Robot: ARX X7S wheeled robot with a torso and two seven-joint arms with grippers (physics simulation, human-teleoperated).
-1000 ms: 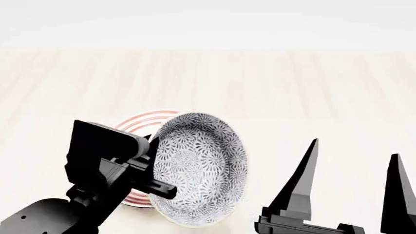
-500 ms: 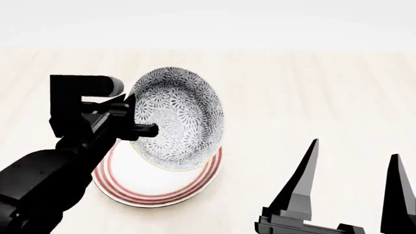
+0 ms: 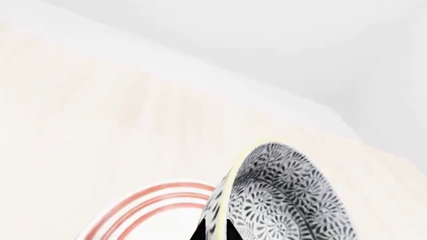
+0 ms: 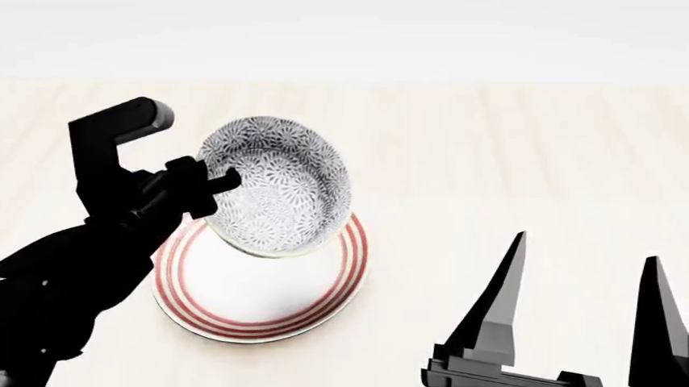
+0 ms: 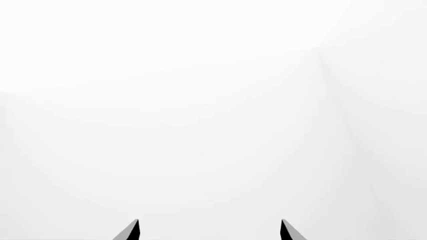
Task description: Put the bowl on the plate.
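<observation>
Your deep round ceramic bowl with the grey-and-white floral pattern point(image 4: 277, 187) hangs tilted above the far part of the shallow white plate with three red rings point(image 4: 258, 302), its open side turned toward the head camera and its lower rim overlapping the plate's far edge in that view. Whether the bowl touches the plate cannot be told from here. Your left gripper point(image 4: 205, 181) pinches the bowl's rim on the left side; in the left wrist view the dark fingertips point(image 3: 230, 231) straddle the pale rim of the bowl point(image 3: 287, 195), one inside and one outside, with the plate's red rings point(image 3: 153, 202) just beside it. The plate lies flat on the pale wooden table point(image 4: 517, 161), toward its near edge and left of centre. Your right gripper point(image 4: 576, 310) stands near the table's near right corner, well apart from both dishes, its two black fingers spread wide with nothing between them; the right wrist view shows only those two tips point(image 5: 133, 231) against white.
</observation>
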